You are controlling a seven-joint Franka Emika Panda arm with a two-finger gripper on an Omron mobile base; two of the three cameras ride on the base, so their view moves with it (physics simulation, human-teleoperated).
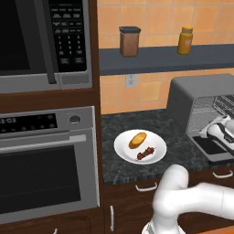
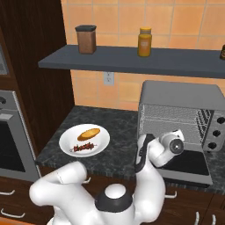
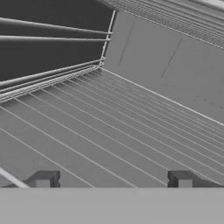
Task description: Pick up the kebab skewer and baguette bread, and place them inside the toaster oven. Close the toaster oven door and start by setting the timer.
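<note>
A white plate (image 1: 121,148) on the dark counter carries the golden baguette bread (image 1: 137,140) and, in front of it, the kebab skewer (image 1: 146,153); the right base view also has the baguette bread (image 2: 88,133) and kebab skewer (image 2: 83,147). To their right stands the grey toaster oven (image 2: 180,94), its door (image 2: 189,165) folded down flat. My gripper (image 3: 113,179) is open at the oven's mouth, with nothing between the fingertips (image 3: 43,178). In the hand view it looks onto the wire rack (image 3: 109,131) inside. Three knobs (image 2: 215,132) run down the oven's right side.
A microwave (image 1: 43,41) sits above a built-in steel wall oven (image 1: 45,164) at the left. The shelf (image 2: 132,61) above the counter holds a brown canister (image 2: 86,39) and a yellow jar (image 2: 144,42). Bare counter (image 2: 125,145) lies between plate and toaster oven.
</note>
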